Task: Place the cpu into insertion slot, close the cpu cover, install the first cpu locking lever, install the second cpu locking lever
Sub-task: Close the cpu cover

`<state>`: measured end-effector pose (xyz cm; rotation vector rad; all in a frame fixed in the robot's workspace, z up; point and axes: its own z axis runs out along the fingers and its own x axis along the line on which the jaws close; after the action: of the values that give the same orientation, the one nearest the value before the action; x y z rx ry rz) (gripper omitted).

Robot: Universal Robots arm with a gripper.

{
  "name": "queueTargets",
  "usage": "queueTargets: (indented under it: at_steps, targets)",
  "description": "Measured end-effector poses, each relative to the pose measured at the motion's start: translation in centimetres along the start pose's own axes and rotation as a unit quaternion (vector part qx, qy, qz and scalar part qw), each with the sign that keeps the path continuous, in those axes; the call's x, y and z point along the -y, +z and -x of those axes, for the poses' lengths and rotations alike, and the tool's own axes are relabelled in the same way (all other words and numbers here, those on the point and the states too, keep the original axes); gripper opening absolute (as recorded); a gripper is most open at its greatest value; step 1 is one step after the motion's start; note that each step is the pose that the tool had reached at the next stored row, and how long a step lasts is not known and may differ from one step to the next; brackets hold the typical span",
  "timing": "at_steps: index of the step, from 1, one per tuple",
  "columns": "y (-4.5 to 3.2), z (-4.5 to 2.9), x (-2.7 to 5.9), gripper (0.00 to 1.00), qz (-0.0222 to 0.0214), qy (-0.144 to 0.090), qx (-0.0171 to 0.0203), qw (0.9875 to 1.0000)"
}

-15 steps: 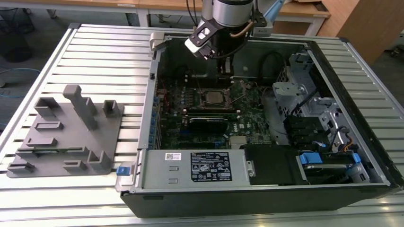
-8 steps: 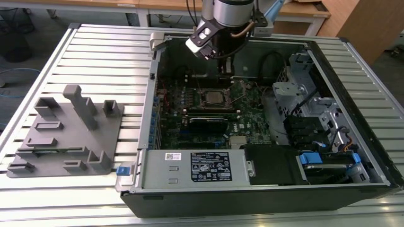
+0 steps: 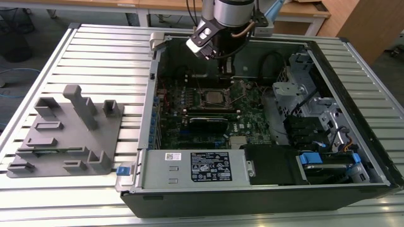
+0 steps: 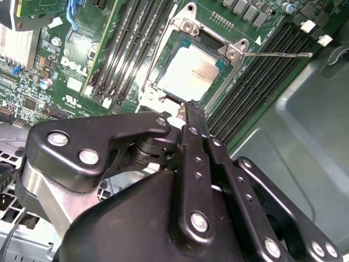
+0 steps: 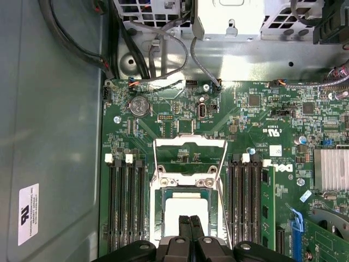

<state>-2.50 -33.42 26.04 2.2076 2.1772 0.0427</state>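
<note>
Closest in, in the first wrist view, holding the gripper (image 5: 191,221) with jaws pressed together on nothing, with tips hovering at the near edge of the cpu (image 5: 185,206). Just beyond, seeing that cpu lying flat and square inside the insertion slot (image 5: 186,192), so judging placement done and the cover step in hand. Farther on, finding the cpu cover (image 5: 191,143) tilted up and swung back past the slot's far edge, with board showing through its cut-out. For closing it well, likely reaching behind the frame's top bar with the closed tips, tipping it over slowly, keeping clear of the chip's face and the thin wire lever (image 4: 278,54) jutting sideways.
</note>
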Motion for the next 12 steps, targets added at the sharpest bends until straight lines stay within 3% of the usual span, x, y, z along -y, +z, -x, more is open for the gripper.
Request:
queueTargets:
  at_steps: [12]
  targets:
    - [0.02, -0.01, -0.41, 0.11, 0.0000, 0.000, 0.0000, 1.0000]
